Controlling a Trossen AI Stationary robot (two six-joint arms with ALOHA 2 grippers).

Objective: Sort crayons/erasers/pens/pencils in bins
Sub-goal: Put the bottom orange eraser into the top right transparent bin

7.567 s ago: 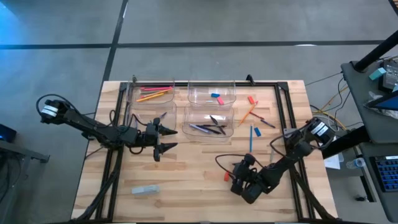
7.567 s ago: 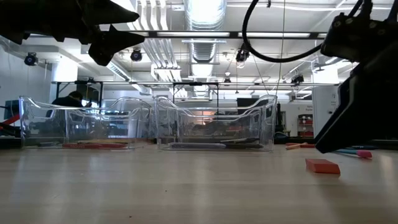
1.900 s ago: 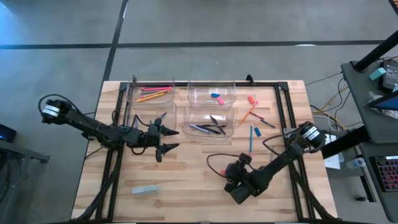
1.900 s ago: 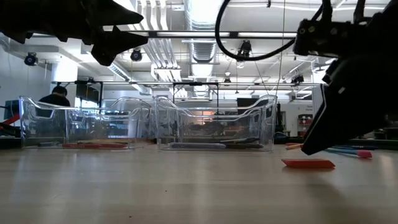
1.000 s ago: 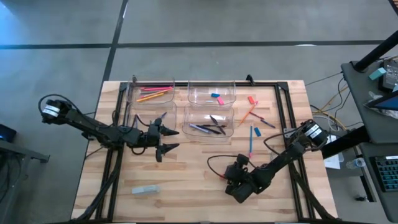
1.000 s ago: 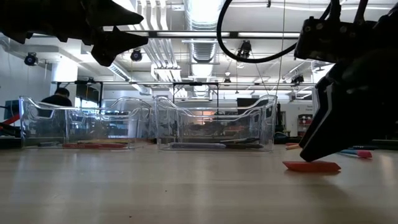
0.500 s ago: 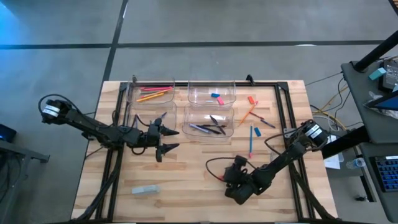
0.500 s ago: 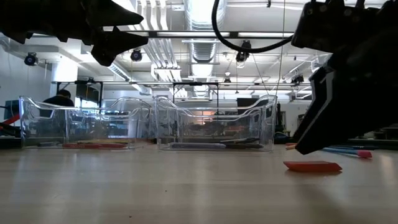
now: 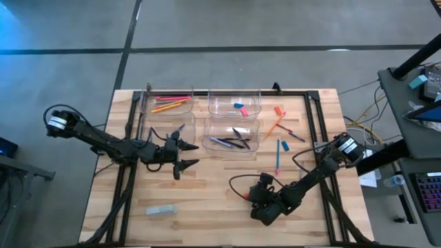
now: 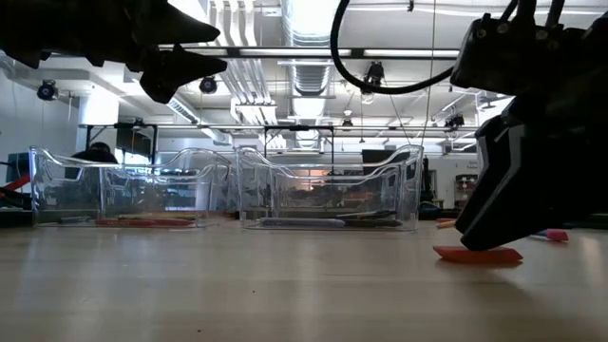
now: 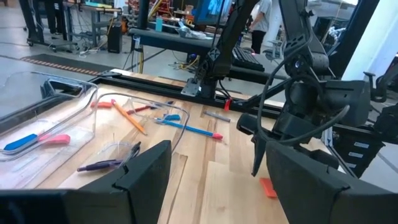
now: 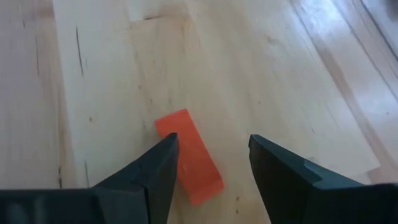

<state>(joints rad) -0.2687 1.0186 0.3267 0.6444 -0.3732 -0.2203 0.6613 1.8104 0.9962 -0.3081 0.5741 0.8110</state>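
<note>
A flat red eraser (image 12: 188, 155) lies on the wood near the table's front, right of centre (image 9: 247, 196). My right gripper (image 12: 212, 142) stands open over it, slanting down. One finger (image 12: 155, 174) is at the eraser's long side, the other (image 12: 280, 174) is apart from it. My left gripper (image 9: 185, 155) hangs open and level above the table beside the bins, holding nothing. Of the four clear bins, one (image 9: 169, 102) holds pencils, one (image 9: 234, 105) erasers, one (image 9: 231, 138) dark pens, and one (image 9: 169, 127) a single dark blue pen or crayon. My right gripper comes at the red eraser from above on a slant, with the eraser lying flat on the table between its open fingers. One fingertip (image 10: 475, 237) stands just over the eraser's edge (image 10: 478, 254); whether it touches, I cannot tell.
Loose items lie at the back right: a red piece (image 9: 279, 110), an orange pencil (image 9: 274, 126), a dark pen (image 9: 296, 136), a blue eraser (image 9: 284, 145) and a blue-and-pink pencil (image 9: 278, 160). A grey block (image 9: 160, 210) lies near the front left. Black rails (image 9: 317, 124) run along the sides.
</note>
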